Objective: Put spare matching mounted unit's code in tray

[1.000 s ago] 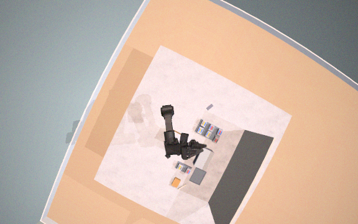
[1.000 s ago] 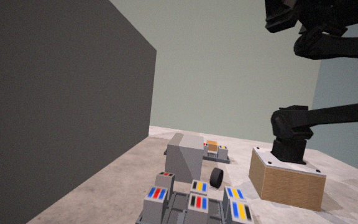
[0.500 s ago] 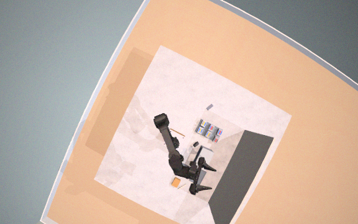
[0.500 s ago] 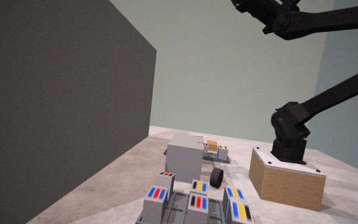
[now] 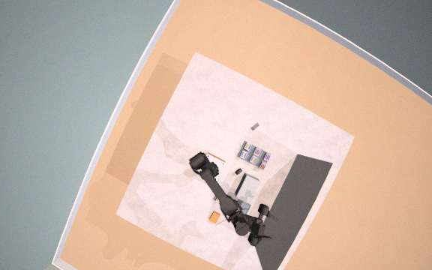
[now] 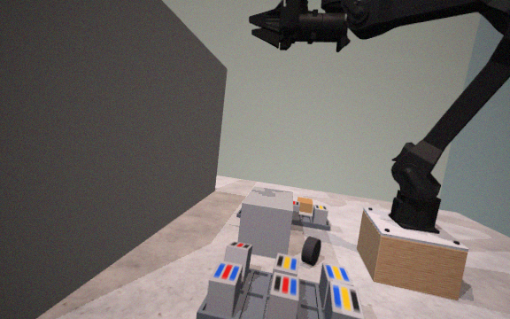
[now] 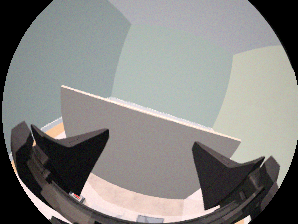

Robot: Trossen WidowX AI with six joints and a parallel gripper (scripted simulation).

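- Clearly, the claw [image 5: 274,227] [image 6: 251,25] [image 7: 151,137] is wide apart, with nothing between its fingers; it hangs high above the surface [image 5: 201,94] [image 6: 335,248], tips toward the dark panel [image 5: 298,195] [image 6: 104,146] [image 7: 145,150].
- Ahead of the fingers, that upright panel fills the middle of the wrist view. The claw is above its near edge in the top view, though whether it comes close to touching cannot be told.
- Lower than the claw stands a big grey box [image 5: 251,184] [image 6: 264,230]. Which piece is the mounted unit, and what code its back carries, cannot be told.
- Behind that box, in the exterior view, lies a far rack [image 6: 312,223] with small blocks; an orange block [image 5: 214,217] [image 6: 305,205] shows near them.
- A black disc-like piece [image 5: 238,171] [image 6: 311,251] stands on its edge between the big box and the near rack.
- Well apart from the claw and far below it, six striped blocks [image 5: 256,151] [image 6: 285,294] stand upright in the near rack [image 5: 260,157] [image 6: 255,288]. Their tops bear bars of blue, red, yellow and black; which one matches cannot be told.
- Beyond that rack, a small grey piece [image 5: 255,126] lies alone on the surface.
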